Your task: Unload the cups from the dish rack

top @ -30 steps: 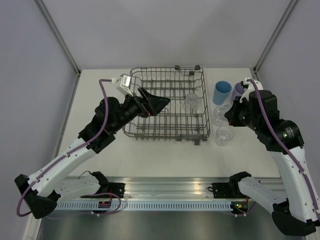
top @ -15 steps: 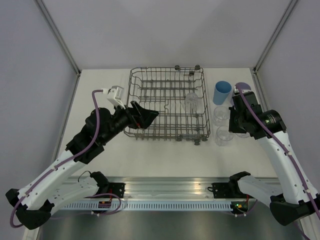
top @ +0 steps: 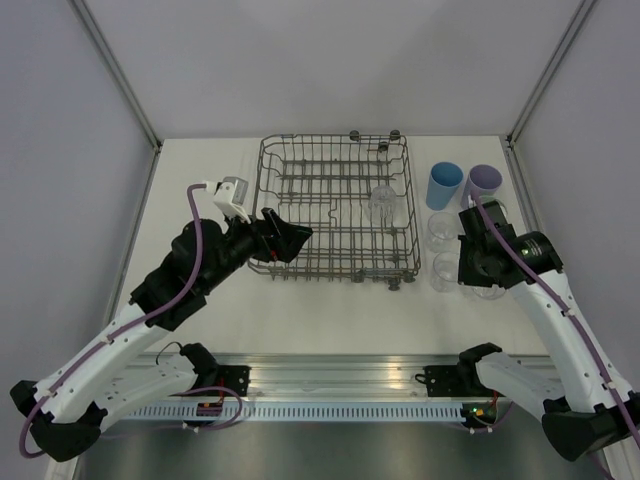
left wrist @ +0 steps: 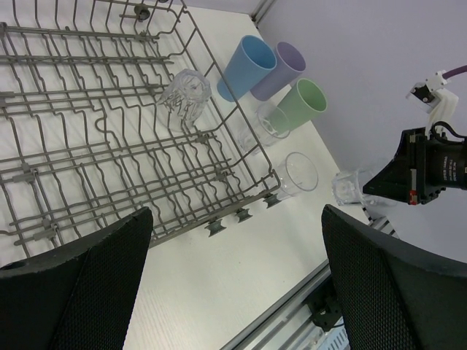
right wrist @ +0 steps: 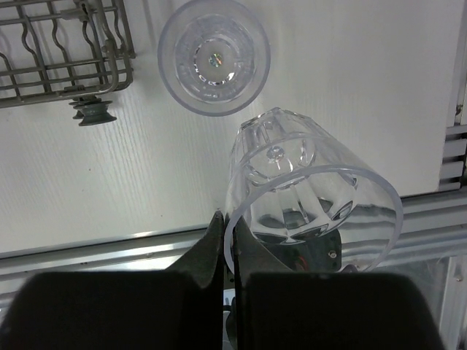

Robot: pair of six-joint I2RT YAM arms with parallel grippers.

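Dish rack (top: 340, 268) sits centrally in the overhead view, one clear cup (top: 381, 203) inside by its right wall; left gripper (top: 285, 238) hovers at its near-left corner. Left wrist view: jaws wide apart, empty; blue cup (left wrist: 244, 65), lavender cup (left wrist: 281, 67), green cup (left wrist: 303, 106) stand outside the rack. Right wrist view: right gripper (right wrist: 228, 233) clamps a tilted tumbler (right wrist: 314, 189) by its rim.

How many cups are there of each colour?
Blue cup: 1
Purple cup: 1
Green cup: 1
Clear cups: 4
Total: 7 cups
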